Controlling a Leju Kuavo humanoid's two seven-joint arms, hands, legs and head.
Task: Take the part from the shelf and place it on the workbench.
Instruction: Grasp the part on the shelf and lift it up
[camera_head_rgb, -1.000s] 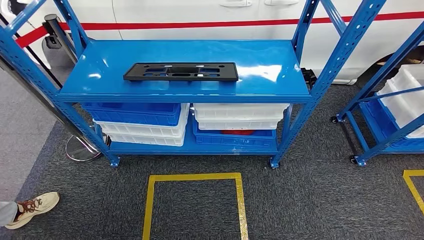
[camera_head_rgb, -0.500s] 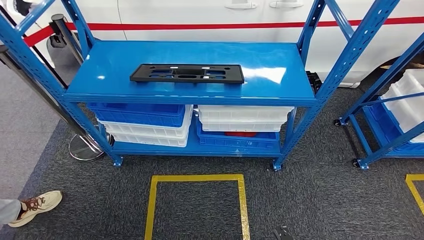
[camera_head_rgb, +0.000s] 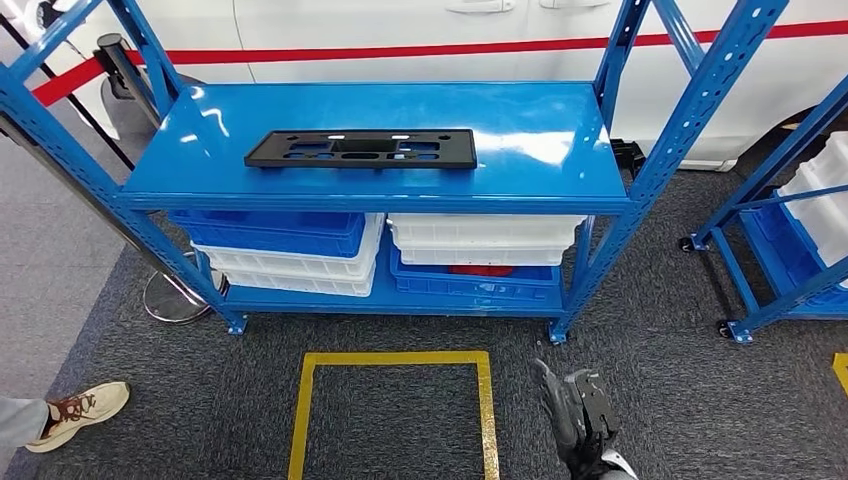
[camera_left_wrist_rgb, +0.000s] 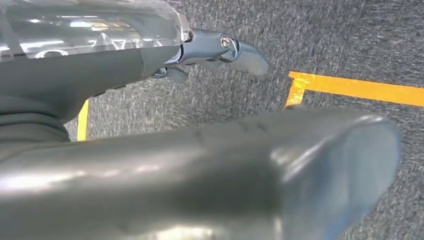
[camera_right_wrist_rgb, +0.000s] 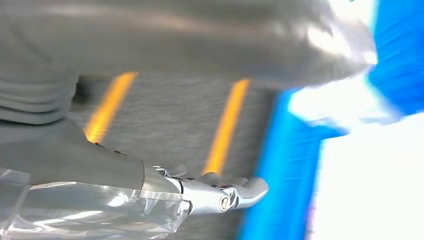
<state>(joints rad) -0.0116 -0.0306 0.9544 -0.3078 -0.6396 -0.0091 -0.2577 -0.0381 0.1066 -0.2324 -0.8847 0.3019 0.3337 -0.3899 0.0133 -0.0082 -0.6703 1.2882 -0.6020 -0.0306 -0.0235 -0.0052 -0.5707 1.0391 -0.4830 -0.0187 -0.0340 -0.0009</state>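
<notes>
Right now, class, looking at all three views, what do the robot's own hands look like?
The right robot hand has dark grey fingers and a pale wrist edge. Up close, it shows a thick grey thumb, a ribbed grey cover, a shiny metal finger and clear plastic wrap. The left robot hand looks alike: grey thumb, metal finger, clear wrap.

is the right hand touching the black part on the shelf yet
Apart. In the head view the right hand is low over the carpet near the yellow floor square, while the black part lies alone on the shelf top, well away from it.

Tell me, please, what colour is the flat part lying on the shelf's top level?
Black part, best in the head view.
</notes>
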